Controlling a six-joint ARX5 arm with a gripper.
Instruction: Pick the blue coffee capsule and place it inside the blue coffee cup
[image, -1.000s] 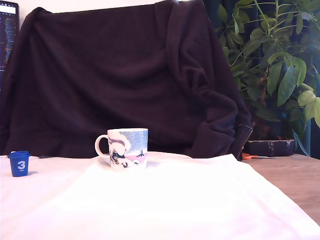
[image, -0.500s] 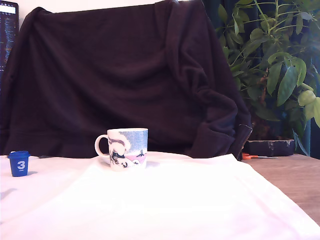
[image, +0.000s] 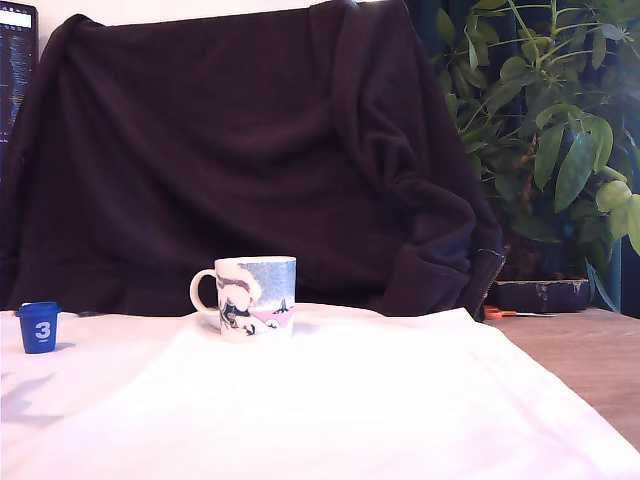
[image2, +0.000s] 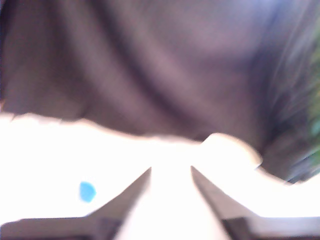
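The blue coffee capsule (image: 39, 327), small and dark blue with a white "3", stands upright on the white cloth at the exterior view's far left. The blue coffee cup (image: 248, 297) stands upright further right, its white handle towards the capsule. No arm shows in the exterior view. The wrist view is blurred by motion. In it my gripper (image2: 171, 170) is open with nothing between its fingers (image2: 125, 200). The capsule is a small blue blob (image2: 87, 191) beside one finger, some way off. A pale bump (image2: 227, 147) may be the cup; I cannot tell.
A white cloth (image: 350, 400) covers the table. Behind it hangs a dark draped fabric (image: 250, 150). A leafy plant (image: 550, 120) stands at the exterior view's right, with bare wooden table (image: 590, 360) and orange-handled scissors (image: 500, 313) below it.
A faint shadow has spread over the cloth at the exterior view's lower left. The capsule and the cup have not moved.
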